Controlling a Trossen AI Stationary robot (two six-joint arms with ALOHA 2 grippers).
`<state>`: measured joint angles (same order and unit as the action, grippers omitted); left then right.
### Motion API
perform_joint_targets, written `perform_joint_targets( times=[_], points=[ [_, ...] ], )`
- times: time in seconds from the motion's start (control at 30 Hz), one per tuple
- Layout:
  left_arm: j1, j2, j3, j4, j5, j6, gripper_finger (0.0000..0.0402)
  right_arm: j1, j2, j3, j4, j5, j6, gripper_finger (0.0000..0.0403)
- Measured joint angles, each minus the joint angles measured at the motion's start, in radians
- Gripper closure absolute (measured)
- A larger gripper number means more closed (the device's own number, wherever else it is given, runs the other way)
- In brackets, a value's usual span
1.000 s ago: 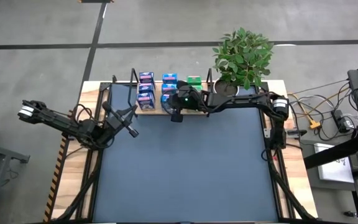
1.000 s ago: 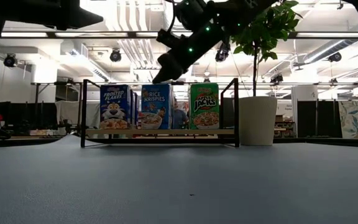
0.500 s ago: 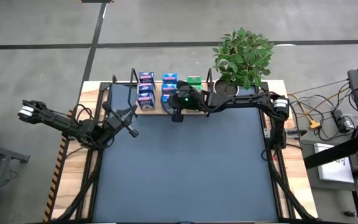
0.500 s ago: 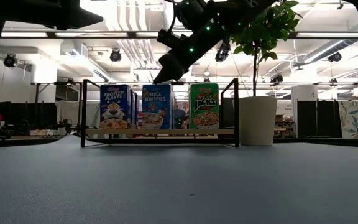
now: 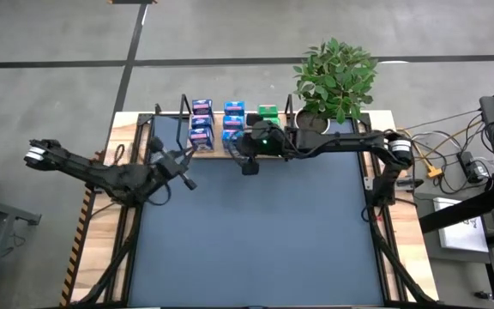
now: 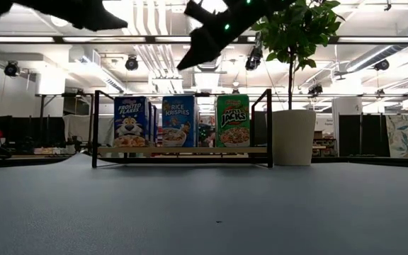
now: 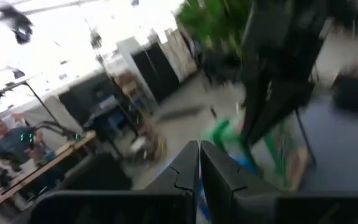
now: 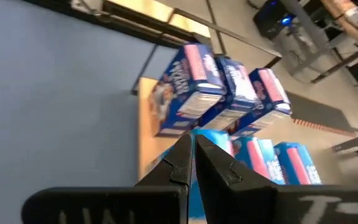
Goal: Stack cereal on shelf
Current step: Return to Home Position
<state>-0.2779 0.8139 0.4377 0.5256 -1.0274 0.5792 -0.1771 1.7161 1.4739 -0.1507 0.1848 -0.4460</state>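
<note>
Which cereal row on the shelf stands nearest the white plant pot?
The green Apple Jacks row, at the shelf's end beside the pot; light blue Rice Krispies stand mid-shelf, dark blue Frosted Flakes farthest.

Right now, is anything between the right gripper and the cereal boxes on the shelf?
Nothing visible does. The right gripper hangs just in front of the shelf, fingers shut, and the cereal boxes show directly beyond it in its wrist view. The plant pot stands beside the shelf, off that line. The left gripper hangs farther left.
</note>
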Motion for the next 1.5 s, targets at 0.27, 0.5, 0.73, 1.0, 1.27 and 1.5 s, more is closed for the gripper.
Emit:
perform_joint_targets(
  times=[0.27, 0.5, 0.73, 1.0, 1.27, 1.5],
  points=[
    [0.185, 0.062, 0.367, -1.021, 0.366, -0.383, 0.0402, 0.077, -0.060, -0.004, -0.181, -0.001, 0.069, 0.0392],
    [0.322, 0.089, 0.459, -1.181, 0.470, -0.320, 0.0402, 0.136, -0.062, -0.014, -0.331, 0.000, 0.146, 0.0392],
    [0.353, 0.060, 0.457, -1.193, 0.523, -0.327, 0.0402, 0.182, -0.069, -0.078, -0.368, 0.000, 0.184, 0.0392],
    [0.349, -0.015, 0.418, -1.198, 0.736, -0.402, 0.0402, 0.186, -0.132, -0.238, -0.252, -0.001, 0.188, 0.0392],
    [0.348, -0.166, 0.242, -1.007, 0.906, -0.509, 0.0402, 0.186, -0.286, -0.466, -0.071, -0.050, 0.205, 0.0392],
    [0.344, -0.278, 0.096, -0.862, 0.916, -0.556, 0.0402, 0.186, -0.493, -0.675, 0.054, -0.065, 0.240, 0.0392]
  ],
)
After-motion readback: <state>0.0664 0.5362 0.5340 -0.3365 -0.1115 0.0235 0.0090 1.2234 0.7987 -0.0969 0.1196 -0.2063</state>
